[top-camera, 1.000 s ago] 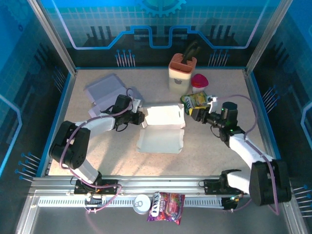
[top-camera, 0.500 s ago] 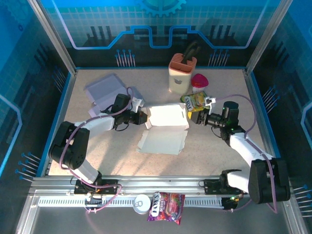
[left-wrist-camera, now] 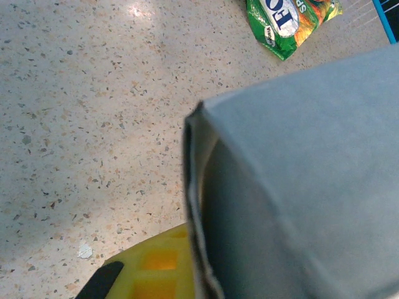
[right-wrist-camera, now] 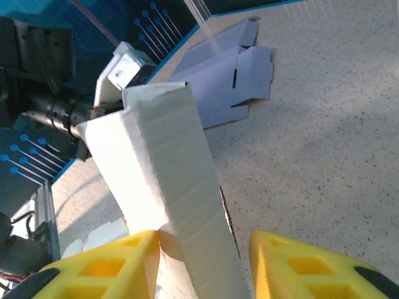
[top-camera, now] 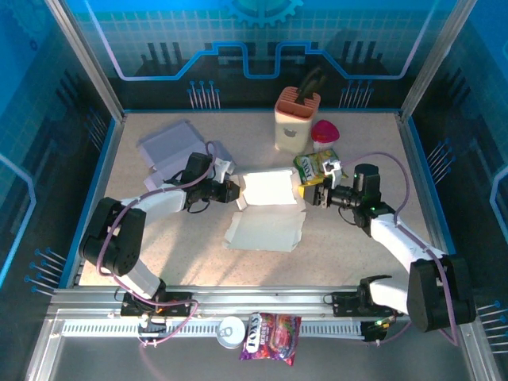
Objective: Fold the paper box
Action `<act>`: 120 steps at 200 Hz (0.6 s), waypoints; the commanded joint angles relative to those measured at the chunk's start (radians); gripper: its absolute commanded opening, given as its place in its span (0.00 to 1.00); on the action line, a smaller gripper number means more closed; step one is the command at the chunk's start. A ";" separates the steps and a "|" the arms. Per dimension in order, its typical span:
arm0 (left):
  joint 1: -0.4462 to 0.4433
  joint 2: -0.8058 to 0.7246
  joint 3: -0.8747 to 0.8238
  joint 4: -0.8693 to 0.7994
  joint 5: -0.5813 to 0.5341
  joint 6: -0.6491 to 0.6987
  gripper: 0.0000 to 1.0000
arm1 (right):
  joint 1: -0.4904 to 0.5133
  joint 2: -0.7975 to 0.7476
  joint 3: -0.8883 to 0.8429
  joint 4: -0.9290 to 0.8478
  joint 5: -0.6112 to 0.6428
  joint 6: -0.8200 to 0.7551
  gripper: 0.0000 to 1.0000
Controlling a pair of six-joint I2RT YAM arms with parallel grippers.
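Paper box (top-camera: 266,226) at centre of table (top-camera: 349,246), base flat, lid panel raised. Left gripper (top-camera: 232,191) pinched tight on its left edge. Right gripper (top-camera: 308,192) at right edge, jaws partly apart, straddling the upright wall; one finger (right-wrist-camera: 106,268) touches it. Green snack bag (top-camera: 317,165) just behind.

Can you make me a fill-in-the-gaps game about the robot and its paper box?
1. The paper box being folded is ___ in colour.
2. The snack bag behind the right gripper is mostly ___.
3. In the right wrist view, the box's wall stands between two ___ fingers.
4. The left gripper holds the box's ___ edge.
Missing words: white, green, yellow, left.
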 commanded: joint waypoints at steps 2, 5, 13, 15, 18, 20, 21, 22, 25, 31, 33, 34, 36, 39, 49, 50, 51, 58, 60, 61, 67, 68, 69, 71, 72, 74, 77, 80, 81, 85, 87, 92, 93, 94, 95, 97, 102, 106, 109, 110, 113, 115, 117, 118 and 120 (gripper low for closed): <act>0.009 -0.008 0.022 0.002 0.042 -0.010 0.00 | 0.026 -0.022 0.030 -0.062 0.064 -0.059 0.42; 0.009 -0.010 0.022 0.002 0.043 -0.010 0.00 | 0.030 -0.021 0.034 -0.069 0.074 -0.064 0.42; 0.008 -0.010 0.022 0.002 0.043 -0.009 0.00 | 0.040 -0.023 0.041 -0.086 0.094 -0.078 0.43; 0.009 -0.011 0.022 0.002 0.043 -0.010 0.00 | 0.042 -0.023 0.042 -0.089 0.098 -0.081 0.43; 0.008 -0.011 0.022 0.001 0.044 -0.010 0.00 | 0.045 -0.023 0.046 -0.093 0.107 -0.086 0.43; 0.007 -0.012 0.022 0.001 0.044 -0.009 0.00 | 0.047 -0.022 0.047 -0.096 0.110 -0.089 0.43; 0.007 -0.012 0.021 0.001 0.044 -0.010 0.00 | 0.049 -0.021 0.047 -0.098 0.113 -0.090 0.43; 0.007 -0.012 0.021 0.001 0.044 -0.009 0.00 | 0.050 -0.021 0.048 -0.100 0.116 -0.092 0.43; 0.007 -0.014 0.021 0.001 0.043 -0.010 0.00 | 0.052 -0.021 0.051 -0.102 0.120 -0.095 0.43; 0.007 -0.016 0.021 0.000 0.042 -0.009 0.00 | 0.056 -0.017 0.054 -0.106 0.132 -0.098 0.43; 0.007 -0.017 0.020 -0.001 0.042 -0.010 0.00 | 0.057 -0.018 0.056 -0.108 0.136 -0.100 0.43; 0.007 -0.018 0.019 -0.001 0.042 -0.009 0.00 | 0.058 -0.018 0.056 -0.108 0.138 -0.101 0.43; 0.006 -0.019 0.019 0.000 0.041 -0.009 0.00 | 0.061 -0.018 0.058 -0.109 0.141 -0.102 0.43; 0.005 -0.019 0.019 0.000 0.040 -0.010 0.00 | 0.063 -0.017 0.059 -0.111 0.148 -0.105 0.43; 0.005 -0.020 0.020 -0.003 0.040 -0.009 0.00 | 0.072 -0.015 0.066 -0.114 0.164 -0.113 0.43; 0.005 -0.019 0.020 -0.003 0.040 -0.009 0.00 | 0.074 -0.015 0.066 -0.115 0.166 -0.115 0.43; 0.005 -0.019 0.020 -0.003 0.040 -0.009 0.00 | 0.075 -0.016 0.066 -0.116 0.167 -0.116 0.43; 0.003 -0.019 0.021 -0.004 0.039 -0.010 0.00 | 0.083 -0.013 0.072 -0.122 0.182 -0.121 0.42; 0.001 -0.019 0.021 -0.005 0.039 -0.009 0.00 | 0.085 -0.011 0.074 -0.125 0.186 -0.123 0.42; 0.001 -0.019 0.022 -0.005 0.038 -0.008 0.00 | 0.087 -0.010 0.076 -0.126 0.187 -0.123 0.42; -0.003 -0.017 0.023 -0.006 0.036 -0.007 0.00 | 0.095 -0.005 0.083 -0.136 0.201 -0.132 0.42; -0.003 -0.017 0.023 -0.008 0.035 -0.007 0.00 | 0.097 -0.005 0.085 -0.137 0.203 -0.132 0.42; -0.004 -0.017 0.023 -0.009 0.034 -0.006 0.00 | 0.099 -0.004 0.087 -0.140 0.206 -0.134 0.42; -0.006 -0.016 0.025 -0.010 0.034 -0.004 0.00 | 0.103 -0.002 0.089 -0.144 0.211 -0.137 0.42; -0.006 -0.016 0.026 -0.011 0.033 -0.003 0.00 | 0.105 -0.002 0.090 -0.145 0.215 -0.139 0.42; -0.009 -0.016 0.027 -0.014 0.032 -0.001 0.00 | 0.108 -0.001 0.094 -0.148 0.223 -0.142 0.42; -0.010 -0.016 0.029 -0.017 0.030 0.001 0.00 | 0.114 0.001 0.097 -0.153 0.234 -0.147 0.42; -0.012 -0.016 0.030 -0.021 0.026 0.002 0.00 | 0.120 0.002 0.100 -0.157 0.246 -0.150 0.42; -0.013 -0.016 0.031 -0.023 0.025 0.004 0.00 | 0.122 0.002 0.101 -0.158 0.249 -0.152 0.42; -0.016 -0.016 0.033 -0.027 0.020 0.005 0.00 | 0.128 0.005 0.105 -0.164 0.262 -0.157 0.42; -0.017 -0.017 0.033 -0.028 0.019 0.006 0.00 | 0.130 0.006 0.106 -0.165 0.268 -0.160 0.42; -0.019 -0.019 0.033 -0.030 0.016 0.009 0.00 | 0.139 0.009 0.111 -0.169 0.284 -0.163 0.42; -0.019 -0.019 0.033 -0.029 0.017 0.009 0.00 | 0.140 0.009 0.112 -0.171 0.287 -0.164 0.42; -0.019 -0.019 0.033 -0.030 0.015 0.009 0.00 | 0.141 0.010 0.114 -0.172 0.290 -0.166 0.42; -0.020 -0.019 0.033 -0.031 0.015 0.009 0.00 | 0.142 0.010 0.114 -0.173 0.294 -0.166 0.42; -0.020 -0.020 0.033 -0.030 0.015 0.009 0.00 | 0.146 0.012 0.117 -0.176 0.301 -0.169 0.42; -0.022 -0.021 0.033 -0.033 0.013 0.009 0.00 | 0.154 0.015 0.122 -0.184 0.319 -0.173 0.41; -0.023 -0.022 0.034 -0.034 0.012 0.008 0.00 | 0.159 0.018 0.126 -0.189 0.335 -0.176 0.41; -0.024 -0.023 0.033 -0.035 0.010 0.010 0.00 | 0.163 0.019 0.130 -0.194 0.347 -0.178 0.41; -0.024 -0.023 0.033 -0.034 0.009 0.010 0.00 | 0.165 0.020 0.130 -0.196 0.352 -0.179 0.41; -0.025 -0.025 0.033 -0.035 0.008 0.010 0.00 | 0.170 0.023 0.133 -0.200 0.363 -0.182 0.41; -0.025 -0.025 0.032 -0.037 0.006 0.010 0.00 | 0.173 0.025 0.135 -0.202 0.370 -0.184 0.41; -0.026 -0.026 0.032 -0.036 0.005 0.010 0.00 | 0.175 0.026 0.138 -0.204 0.375 -0.186 0.41; -0.026 -0.027 0.031 -0.036 0.005 0.010 0.00 | 0.177 0.026 0.139 -0.205 0.379 -0.188 0.41; -0.027 -0.027 0.031 -0.038 0.004 0.010 0.00 | 0.181 0.028 0.139 -0.205 0.386 -0.189 0.41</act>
